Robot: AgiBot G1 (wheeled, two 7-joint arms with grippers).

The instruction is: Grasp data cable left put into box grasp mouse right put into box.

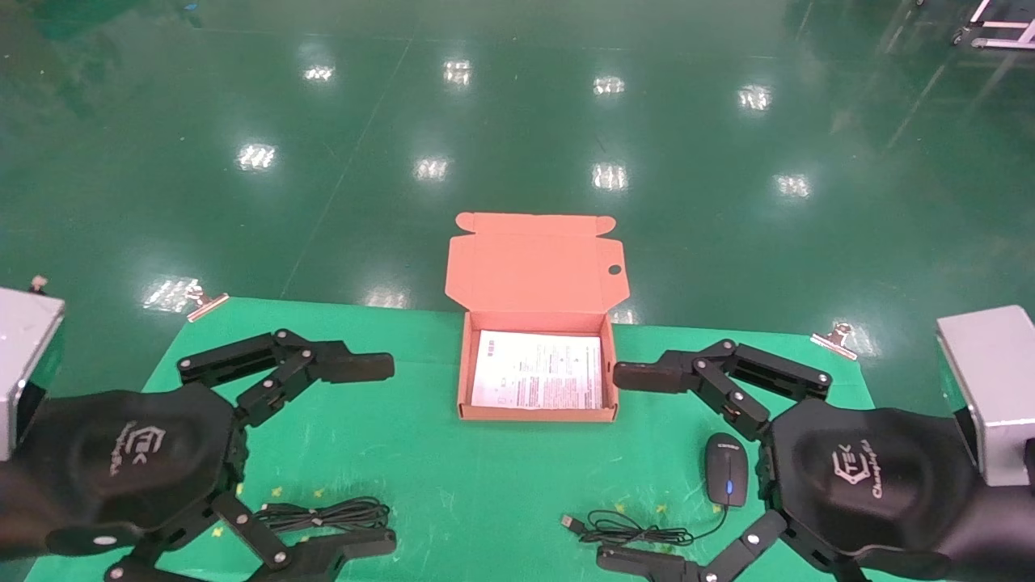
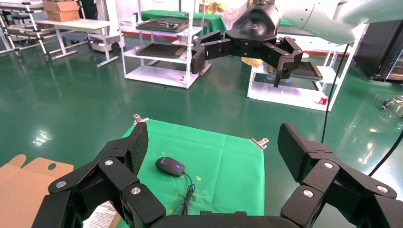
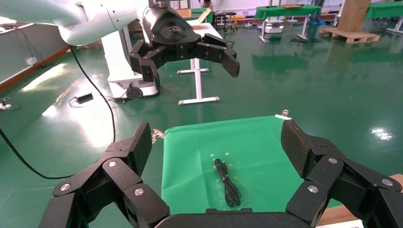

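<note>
Nothing grasped yet: left gripper (image 1: pixel 368 453) agape above data cable (image 1: pixel 323 515) at seven o'clock (right gripper (image 1: pixel 639 465) likewise spread); next, descend, pinch coil.

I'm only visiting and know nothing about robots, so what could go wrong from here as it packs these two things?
The mouse trails a loose cord across the cloth; it could snag or hang over the box wall. The data cable is a long bundle tied only round its middle, so the open left tool might pinch one strand and let it unravel. The open right tool hovers high above the box's height and could nudge it on the way down.
</note>
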